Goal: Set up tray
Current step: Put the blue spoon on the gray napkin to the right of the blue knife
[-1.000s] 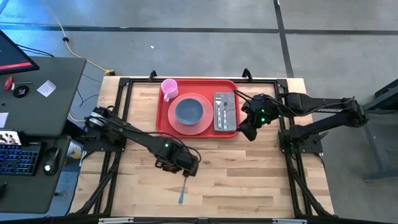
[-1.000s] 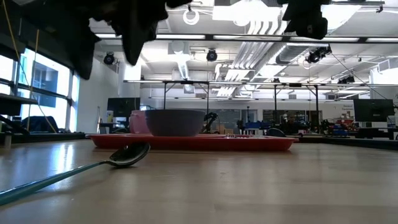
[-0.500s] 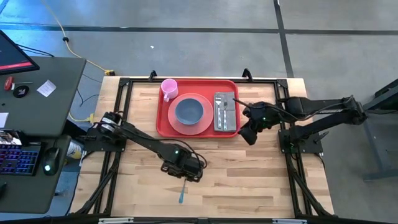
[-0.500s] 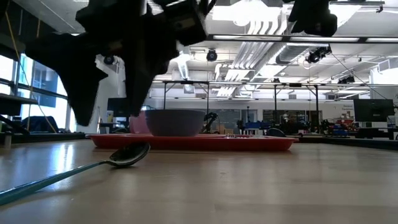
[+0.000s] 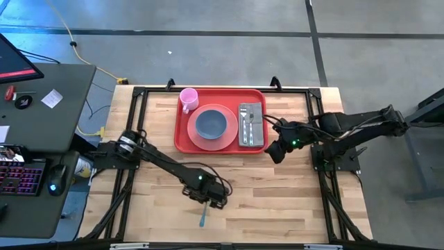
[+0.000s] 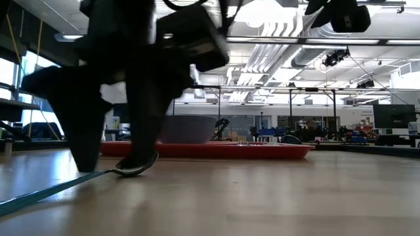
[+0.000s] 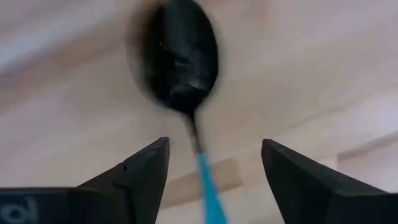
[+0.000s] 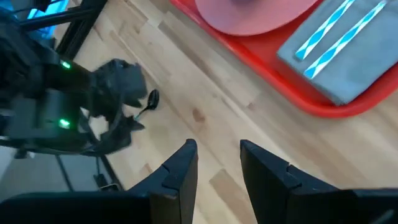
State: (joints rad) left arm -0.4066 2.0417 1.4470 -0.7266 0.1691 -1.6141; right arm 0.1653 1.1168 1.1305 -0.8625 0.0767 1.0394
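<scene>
Tray [image 5: 182, 132]; left gripper [image 7: 214, 163] low, wide astride spoon [image 7: 182, 62]

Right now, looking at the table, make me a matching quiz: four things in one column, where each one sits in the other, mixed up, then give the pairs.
Things:
1. spoon
2. pink cup
3. blue-grey bowl
4. grey napkin

Places:
A. on the round pink plate
B. at the red tray's right end, with cutlery lying on it
C. on the bare wooden table, between the open fingers of the left gripper
D. at the tray's far left corner

Pairs: 1-C, 2-D, 3-A, 4-B
</scene>
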